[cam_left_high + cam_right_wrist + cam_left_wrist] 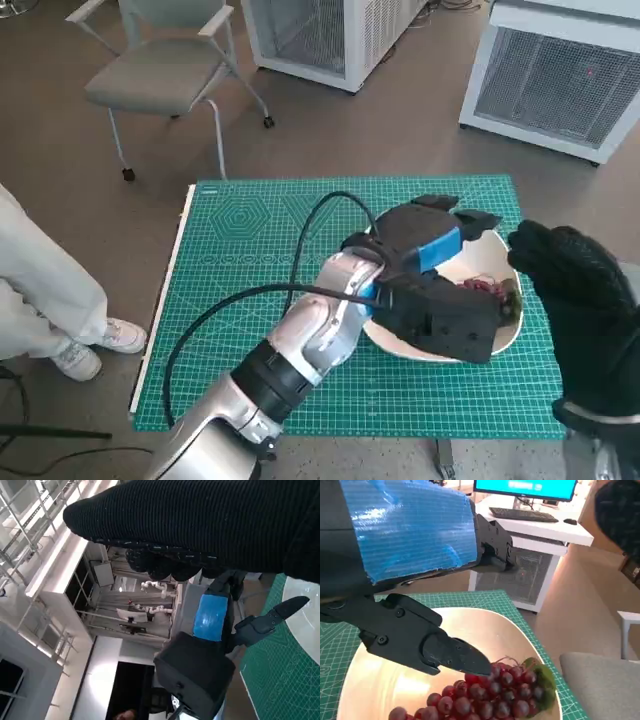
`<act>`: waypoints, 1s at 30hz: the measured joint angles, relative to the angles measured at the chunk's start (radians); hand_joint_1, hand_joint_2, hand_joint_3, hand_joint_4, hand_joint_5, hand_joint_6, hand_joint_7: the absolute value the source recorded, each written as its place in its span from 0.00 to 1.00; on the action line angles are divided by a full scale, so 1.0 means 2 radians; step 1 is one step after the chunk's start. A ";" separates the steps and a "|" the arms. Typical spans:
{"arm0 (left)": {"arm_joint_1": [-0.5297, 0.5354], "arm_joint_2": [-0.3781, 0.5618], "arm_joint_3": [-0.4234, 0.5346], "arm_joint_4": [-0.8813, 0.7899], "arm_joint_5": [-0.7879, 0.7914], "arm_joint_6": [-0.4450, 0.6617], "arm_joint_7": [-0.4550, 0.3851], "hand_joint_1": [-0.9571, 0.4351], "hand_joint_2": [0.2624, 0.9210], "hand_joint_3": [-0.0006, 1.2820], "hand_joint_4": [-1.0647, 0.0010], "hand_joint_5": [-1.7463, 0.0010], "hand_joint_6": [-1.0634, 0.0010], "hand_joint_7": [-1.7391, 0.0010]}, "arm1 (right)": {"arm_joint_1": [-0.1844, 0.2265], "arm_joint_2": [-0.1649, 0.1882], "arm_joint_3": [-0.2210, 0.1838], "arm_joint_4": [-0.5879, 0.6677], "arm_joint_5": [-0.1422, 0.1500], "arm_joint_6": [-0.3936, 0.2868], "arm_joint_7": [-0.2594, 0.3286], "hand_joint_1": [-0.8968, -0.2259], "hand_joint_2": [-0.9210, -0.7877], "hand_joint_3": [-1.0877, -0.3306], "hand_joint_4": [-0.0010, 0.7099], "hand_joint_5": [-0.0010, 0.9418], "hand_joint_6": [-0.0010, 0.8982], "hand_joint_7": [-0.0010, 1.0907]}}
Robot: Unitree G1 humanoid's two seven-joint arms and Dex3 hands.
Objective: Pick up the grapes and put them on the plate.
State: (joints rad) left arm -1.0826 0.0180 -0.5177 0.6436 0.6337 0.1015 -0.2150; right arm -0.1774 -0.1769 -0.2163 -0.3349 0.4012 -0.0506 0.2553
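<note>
The grapes (pixel 490 692) already lie in the plate (pixel 497 259) on the green mat (pixel 250 260). The left hand (pixel 432 285) hovers over them, fingers spread, gripping nothing; best lifted straight up, clear of the bunch. The right hand (pixel 575 290) waits beside the plate, its grasp unclear.

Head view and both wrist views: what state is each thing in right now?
Red grapes: lying in the plate, not held.
Plate: upright on the green mat.
Left robot hand: open over the plate.
Right robot hand: raised beside the plate, holding nothing.
</note>
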 measured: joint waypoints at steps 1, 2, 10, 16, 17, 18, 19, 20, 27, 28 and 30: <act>0.004 0.003 0.002 -0.008 0.000 0.002 0.000 0.19 1.00 0.08 0.85 1.00 0.79 0.99 | 0.000 0.000 0.000 0.000 0.000 0.000 0.000 0.81 0.00 0.65 0.61 0.83 0.28 0.88; 0.008 0.007 0.004 -0.017 -0.001 0.004 0.000 0.20 1.00 0.08 0.84 1.00 0.79 0.99 | 0.000 0.000 0.000 0.000 0.000 0.000 0.000 0.81 0.00 0.65 0.61 0.83 0.28 0.88; 0.063 0.034 0.062 -0.111 -0.037 0.009 0.009 0.25 1.00 0.07 0.80 0.99 0.76 0.99 | 0.002 -0.001 0.000 0.000 0.000 0.000 0.000 0.81 0.00 0.64 0.60 0.83 0.28 0.88; 0.109 0.057 0.138 -0.136 -0.137 -0.040 -0.009 0.27 1.00 0.05 0.80 0.99 0.75 0.98 | 0.002 -0.001 0.000 -0.002 0.003 0.002 0.000 0.81 0.00 0.64 0.60 0.83 0.28 0.89; 0.115 0.061 0.151 -0.135 -0.159 -0.051 -0.017 0.27 1.00 0.05 0.79 0.99 0.74 0.98 | 0.002 -0.001 0.000 -0.002 0.004 0.002 0.000 0.81 0.00 0.64 0.60 0.83 0.27 0.89; 0.121 0.065 0.163 -0.133 -0.180 -0.062 -0.028 0.27 1.00 0.04 0.79 0.99 0.74 0.98 | 0.002 -0.001 0.000 -0.002 0.004 0.002 0.000 0.81 0.00 0.64 0.60 0.83 0.27 0.89; 0.126 0.069 0.176 -0.130 -0.203 -0.073 -0.039 0.27 1.00 0.04 0.79 0.99 0.73 0.98 | 0.002 -0.001 0.000 -0.002 0.004 0.003 0.000 0.81 0.00 0.64 0.60 0.83 0.27 0.89; 0.131 0.072 0.188 -0.127 -0.223 -0.082 -0.050 0.28 1.00 0.04 0.78 0.99 0.73 0.98 | 0.002 -0.001 0.000 -0.002 0.004 0.003 0.000 0.81 0.00 0.64 0.60 0.83 0.27 0.89; 0.166 0.078 0.266 -0.115 -0.368 -0.125 -0.131 0.29 1.00 0.02 0.75 0.99 0.72 0.98 | 0.001 -0.001 0.002 -0.001 0.005 0.004 0.001 0.81 0.00 0.64 0.60 0.83 0.27 0.89; 0.172 0.078 0.276 -0.114 -0.387 -0.128 -0.141 0.30 1.00 0.02 0.75 0.99 0.72 0.99 | 0.001 -0.002 0.002 -0.001 0.005 0.004 0.002 0.81 0.00 0.64 0.60 0.83 0.27 0.89; 0.183 0.078 0.294 -0.114 -0.418 -0.133 -0.158 0.31 1.00 0.02 0.75 0.99 0.72 0.99 | 0.000 -0.002 0.002 0.000 0.006 0.004 0.003 0.81 0.00 0.64 0.59 0.83 0.27 0.89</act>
State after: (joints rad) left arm -0.7159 0.1746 0.0700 0.4162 -0.2031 -0.1639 -0.5318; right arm -0.1772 -0.1815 -0.2122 -0.3345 0.4133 -0.0417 0.2616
